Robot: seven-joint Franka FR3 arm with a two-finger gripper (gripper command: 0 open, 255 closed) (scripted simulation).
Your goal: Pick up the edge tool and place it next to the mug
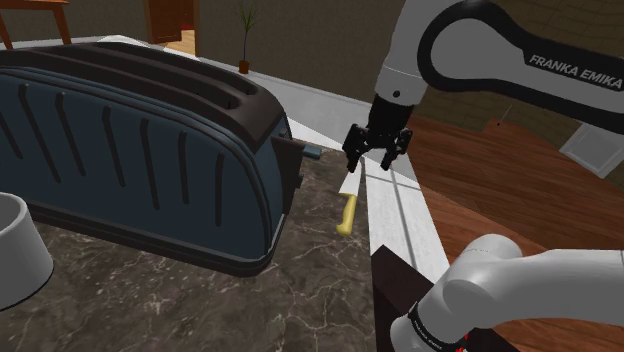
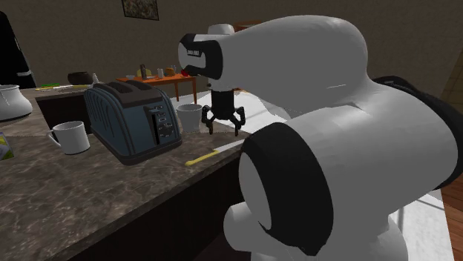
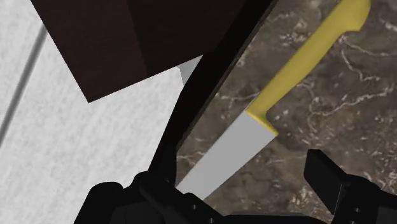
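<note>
The edge tool is a knife [image 1: 347,208] with a yellow handle and a grey blade. It lies flat on the dark marble counter [image 1: 200,300], close to the counter's edge. In the wrist view the knife [image 3: 254,121] lies slantwise, its blade under the fingers and its handle pointing away from them. My gripper [image 1: 377,162] hangs open a little above the blade end, touching nothing. From the second exterior view the gripper [image 2: 223,126] is above and just beyond the knife [image 2: 208,155]. A white mug [image 2: 72,136] stands on the far side of the toaster [image 2: 133,119].
The big dark blue toaster [image 1: 140,150] takes up much of the counter between the knife and the white mug [image 1: 12,250]. A second white cup [image 2: 189,116] stands behind the toaster. Beyond the counter's edge [image 3: 203,108] lies a white strip, then brown wooden floor.
</note>
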